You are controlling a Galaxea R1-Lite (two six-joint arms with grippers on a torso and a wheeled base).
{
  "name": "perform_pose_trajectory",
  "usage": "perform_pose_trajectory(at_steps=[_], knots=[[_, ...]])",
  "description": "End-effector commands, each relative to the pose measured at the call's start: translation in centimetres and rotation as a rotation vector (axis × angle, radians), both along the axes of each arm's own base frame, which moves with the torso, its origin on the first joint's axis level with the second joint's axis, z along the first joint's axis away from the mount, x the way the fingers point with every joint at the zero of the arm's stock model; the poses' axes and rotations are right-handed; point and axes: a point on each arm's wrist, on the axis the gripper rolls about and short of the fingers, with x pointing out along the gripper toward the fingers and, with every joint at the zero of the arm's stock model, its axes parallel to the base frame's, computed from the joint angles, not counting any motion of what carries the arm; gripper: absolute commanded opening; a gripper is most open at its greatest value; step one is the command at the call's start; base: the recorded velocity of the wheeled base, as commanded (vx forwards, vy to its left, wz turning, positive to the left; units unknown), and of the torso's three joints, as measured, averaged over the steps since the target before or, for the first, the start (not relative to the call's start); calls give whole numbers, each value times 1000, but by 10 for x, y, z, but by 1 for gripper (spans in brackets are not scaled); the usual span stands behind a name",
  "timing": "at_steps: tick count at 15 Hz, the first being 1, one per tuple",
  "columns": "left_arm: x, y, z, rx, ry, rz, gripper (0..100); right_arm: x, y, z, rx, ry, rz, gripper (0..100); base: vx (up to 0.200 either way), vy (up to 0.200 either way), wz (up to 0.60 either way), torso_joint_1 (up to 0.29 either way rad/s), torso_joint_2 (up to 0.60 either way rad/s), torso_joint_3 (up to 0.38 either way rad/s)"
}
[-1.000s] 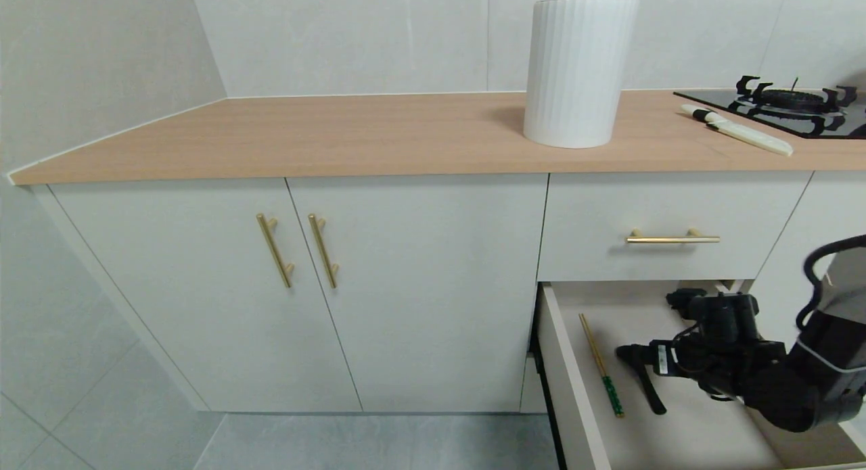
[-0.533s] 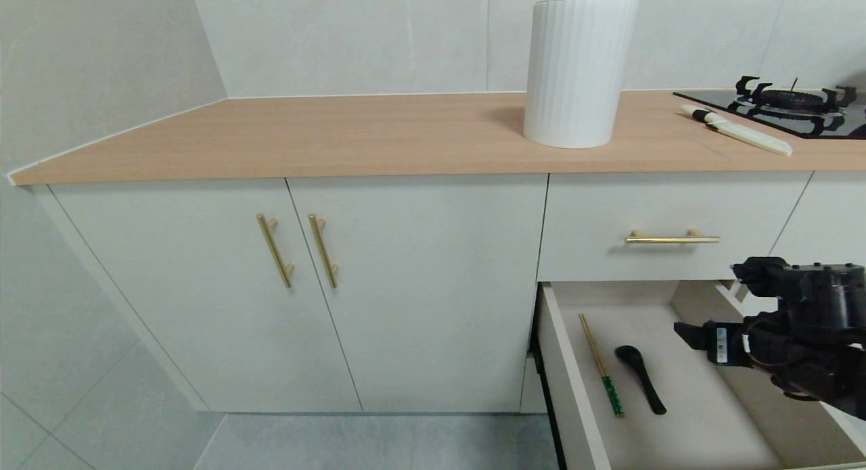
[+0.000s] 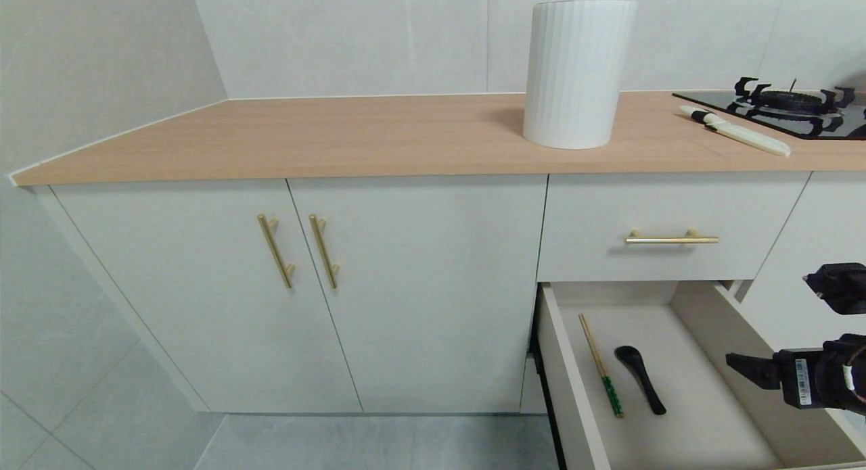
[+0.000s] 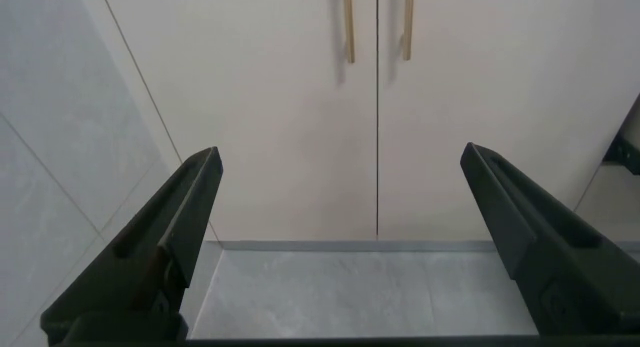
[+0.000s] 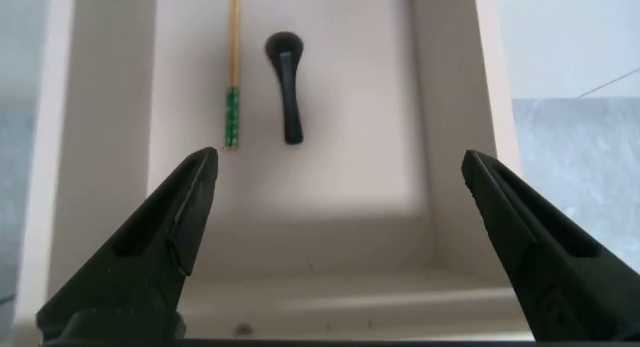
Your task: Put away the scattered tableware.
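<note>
The lower drawer (image 3: 565, 375) stands pulled out. On its floor lie a pair of wooden chopsticks with green ends (image 3: 601, 374) and, just to their right, a black spoon (image 3: 640, 379). My right gripper (image 3: 741, 363) hangs over the drawer's right side, open and empty, well clear of the spoon. From the right wrist, the open gripper (image 5: 338, 162) looks down at the spoon (image 5: 288, 92) and chopsticks (image 5: 234, 77). A white-bladed knife (image 3: 737, 130) lies on the counter beside the stove. My left gripper (image 4: 340, 157) is open and empty, low in front of the cabinet doors (image 4: 300, 137).
A tall white ribbed container (image 3: 576, 71) stands on the wooden counter (image 3: 338, 135). A black gas stove (image 3: 791, 101) sits at the far right. The upper drawer with its gold handle (image 3: 671, 239) is closed. Grey floor tiles (image 3: 372, 443) lie below the cabinet.
My right gripper has drawn back to the right, away from the spoon. The spoon stays lying in the drawer beside the chopsticks.
</note>
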Motion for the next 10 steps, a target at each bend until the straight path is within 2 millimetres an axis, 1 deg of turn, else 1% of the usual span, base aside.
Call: perform_pose_trajectory(at_steps=[1, 2, 5, 9, 10], knots=[[0, 0, 0, -2, 0, 1, 100, -6, 1, 5, 2, -23, 12, 100, -200, 0, 0, -12, -2, 2], [0, 0, 0, -4, 0, 1, 100, -10, 1, 2, -28, 32, 36, 100, -200, 0, 0, 2, 2, 7], [0, 0, 0, -7, 0, 1, 100, -18, 4, -1, -23, 124, 98, 100, -200, 0, 0, 6, 4, 1], [0, 0, 0, -6, 0, 1, 100, -19, 5, -3, -15, 170, 117, 100, -200, 0, 0, 2, 4, 2], [0, 0, 0, -7, 0, 1, 100, -17, 5, -5, -14, 185, 121, 100, 0, 0, 0, 0, 0, 0]])
